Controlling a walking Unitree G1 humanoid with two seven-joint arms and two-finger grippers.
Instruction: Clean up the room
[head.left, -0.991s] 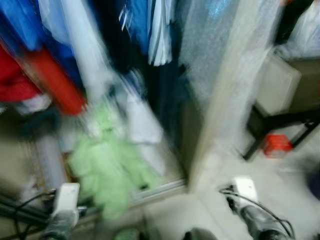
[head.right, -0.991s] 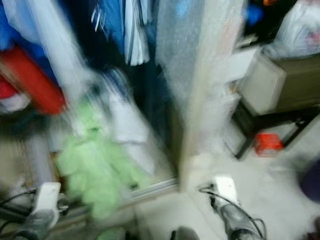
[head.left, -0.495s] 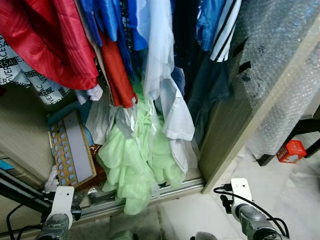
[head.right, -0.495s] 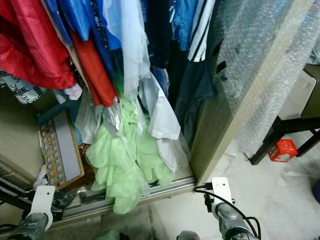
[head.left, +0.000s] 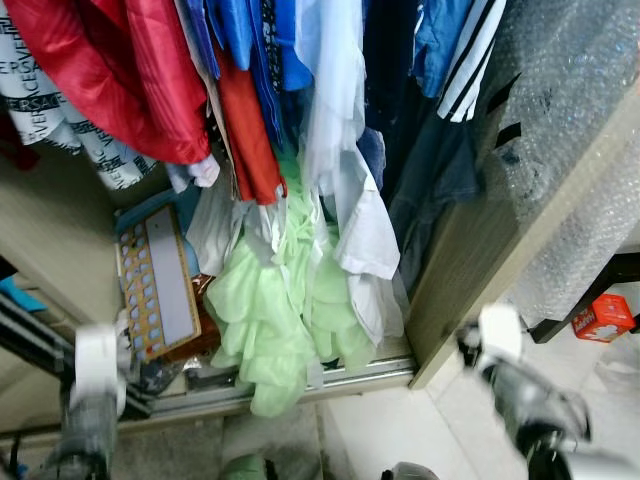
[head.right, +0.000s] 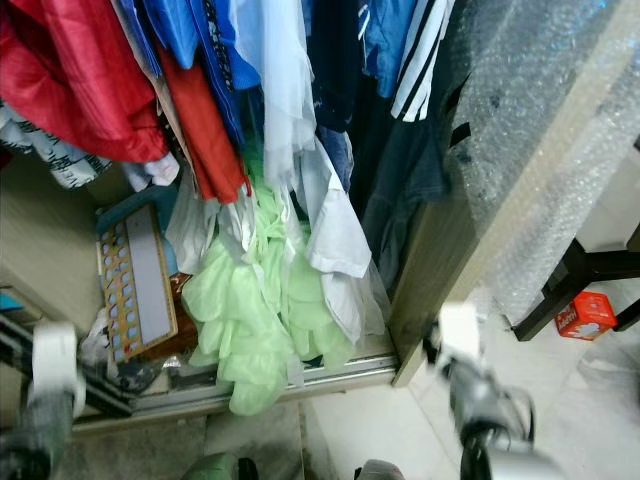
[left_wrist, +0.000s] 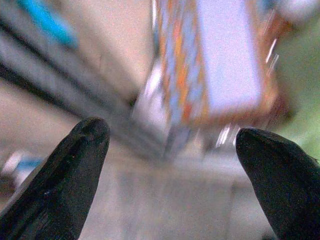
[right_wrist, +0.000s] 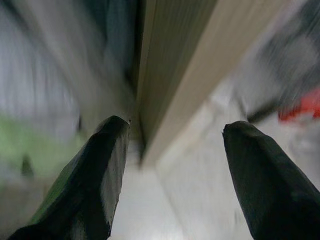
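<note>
Open wardrobe (head.left: 470, 270) across the frame, crammed with hanging clothes: red garment (head.left: 120, 70) at upper left, blue shirts (head.left: 250, 40) at top centre, white shirt (head.left: 350, 210) in the middle, dark striped top (head.left: 470, 60) at upper right. Pale green garment (head.left: 270, 320) heaped at centre, spilling down onto the sliding-door track (head.left: 330, 375) at the wardrobe's foot. Just left of it, leaning inside the wardrobe, a flat board with rows of coloured dots (head.left: 160, 285). Bubble-wrapped panel (head.left: 560, 130) along the right edge; small red box (head.left: 605, 315) on the floor at lower right, beside a dark furniture leg.

Left gripper (left_wrist: 172, 137) with fingers spread wide apart, empty, pointing toward the dotted board (blurred). Right gripper (right_wrist: 175, 132) likewise spread and empty, aimed at the wardrobe's wooden side edge.
</note>
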